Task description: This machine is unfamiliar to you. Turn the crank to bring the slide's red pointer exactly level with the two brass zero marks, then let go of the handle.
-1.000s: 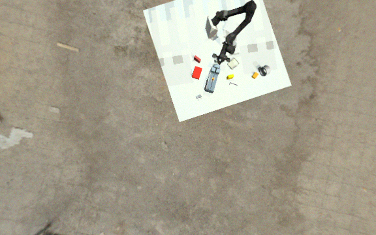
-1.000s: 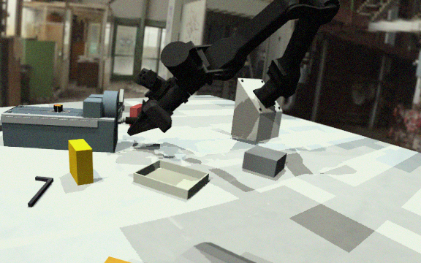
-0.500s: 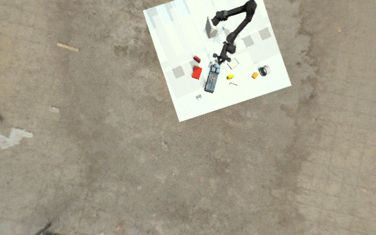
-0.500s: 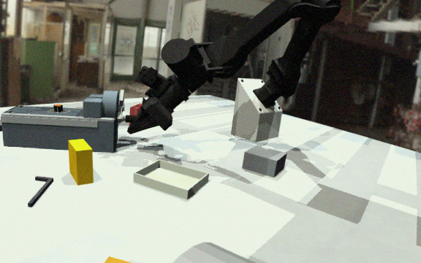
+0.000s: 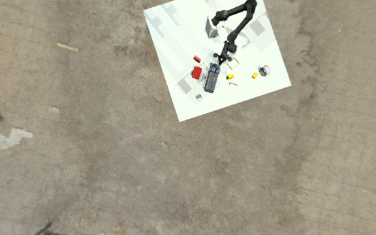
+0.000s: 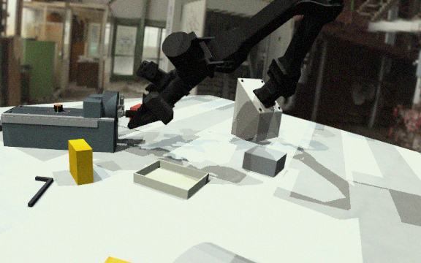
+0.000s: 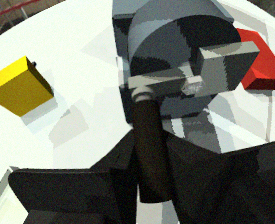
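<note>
The machine (image 5: 210, 84) (image 6: 50, 133) is a long grey-blue box lying on the white table (image 5: 191, 104). Its round crank disc (image 6: 110, 104) (image 7: 168, 26) faces the arm. A small orange-red pointer (image 5: 213, 78) (image 6: 58, 107) sits on top of the slide. The brass marks are too small to make out. A dark cylindrical handle (image 7: 149, 143) sticks out from the grey crank arm (image 7: 217, 63). My gripper (image 5: 220, 60) (image 6: 133, 117) (image 7: 144, 133) is shut on this handle at the crank end of the machine.
A yellow block (image 6: 80, 161) (image 7: 17, 86) (image 5: 230, 77), a black hex key (image 6: 40, 190) and a shallow tray (image 6: 171, 179) lie near the machine. A red block (image 5: 197, 72) (image 7: 261, 70) lies on its far side. A grey block (image 6: 264, 161) and a pale wedge block (image 6: 254, 113) stand near the arm.
</note>
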